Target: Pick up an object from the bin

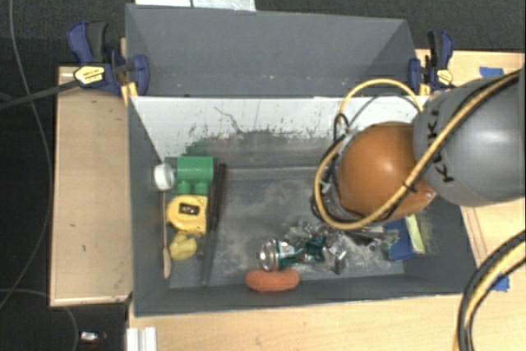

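The robot's gripper (335,224) hangs low in the grey metal bin (271,62), toward 4 o'clock. A round orange cover (378,170) on the wrist hides its tip, so I cannot tell if it is wide or narrow. Just under it lies a small heap of shiny silver and dark green bits (316,249). A red-orange oval lump (273,281) lies at 6 o'clock. At 9 o'clock sit a green plastic block (195,170), a yellow round tape measure (187,214) and a small yellow lump (182,247).
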`<act>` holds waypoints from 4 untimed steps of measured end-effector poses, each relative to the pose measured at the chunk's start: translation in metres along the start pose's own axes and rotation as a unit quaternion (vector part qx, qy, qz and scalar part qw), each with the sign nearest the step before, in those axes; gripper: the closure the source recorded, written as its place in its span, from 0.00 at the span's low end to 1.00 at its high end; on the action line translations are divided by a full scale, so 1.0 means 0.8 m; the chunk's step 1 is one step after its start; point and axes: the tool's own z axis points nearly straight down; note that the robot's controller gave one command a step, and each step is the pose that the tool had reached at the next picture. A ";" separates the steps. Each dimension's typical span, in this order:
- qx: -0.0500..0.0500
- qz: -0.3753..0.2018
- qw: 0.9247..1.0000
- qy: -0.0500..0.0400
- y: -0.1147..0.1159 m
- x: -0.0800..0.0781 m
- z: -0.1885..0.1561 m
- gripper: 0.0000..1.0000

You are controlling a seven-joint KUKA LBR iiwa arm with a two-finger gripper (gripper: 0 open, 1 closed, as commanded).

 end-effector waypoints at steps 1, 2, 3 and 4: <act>0.000 0.002 1.000 0.000 0.000 0.000 0.000 1.00; -0.003 -0.007 1.000 0.003 0.007 -0.004 -0.071 1.00; -0.002 0.023 1.000 0.000 -0.005 0.012 -0.139 1.00; -0.004 0.007 1.000 0.001 -0.008 0.019 -0.201 1.00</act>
